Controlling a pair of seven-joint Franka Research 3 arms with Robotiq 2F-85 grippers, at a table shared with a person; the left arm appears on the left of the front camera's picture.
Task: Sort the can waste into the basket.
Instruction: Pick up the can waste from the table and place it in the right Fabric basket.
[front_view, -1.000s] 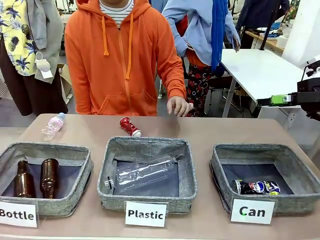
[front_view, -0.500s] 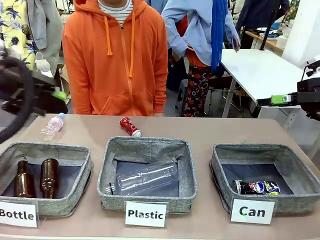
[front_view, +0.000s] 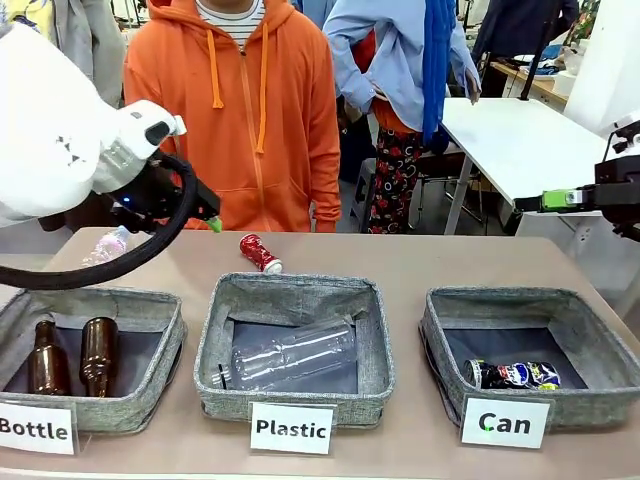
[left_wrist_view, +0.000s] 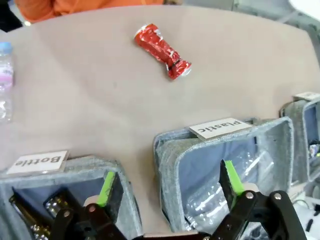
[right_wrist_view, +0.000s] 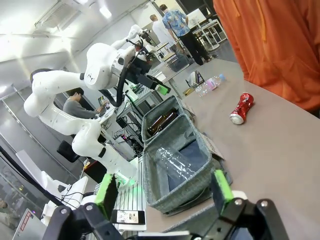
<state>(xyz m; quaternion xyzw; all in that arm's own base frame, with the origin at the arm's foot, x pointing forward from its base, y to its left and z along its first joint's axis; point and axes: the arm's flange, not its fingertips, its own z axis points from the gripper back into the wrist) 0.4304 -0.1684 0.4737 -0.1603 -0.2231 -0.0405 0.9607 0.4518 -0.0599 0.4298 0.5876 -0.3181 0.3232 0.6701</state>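
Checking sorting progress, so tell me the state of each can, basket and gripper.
red can: crushed, lying on table, outside every basket.
dark can: lying in Can basket.
Plastic basket: holds one clear bottle.
Bottle basket: holds two brown bottles.
left gripper: open, empty.
right gripper: open, empty.

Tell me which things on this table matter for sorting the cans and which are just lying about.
Job:
red can, loose on the table
dark can, already in the Can basket

Lying about:
brown bottles in the Bottle basket
clear bottle in the Plastic basket
small bottle, loose
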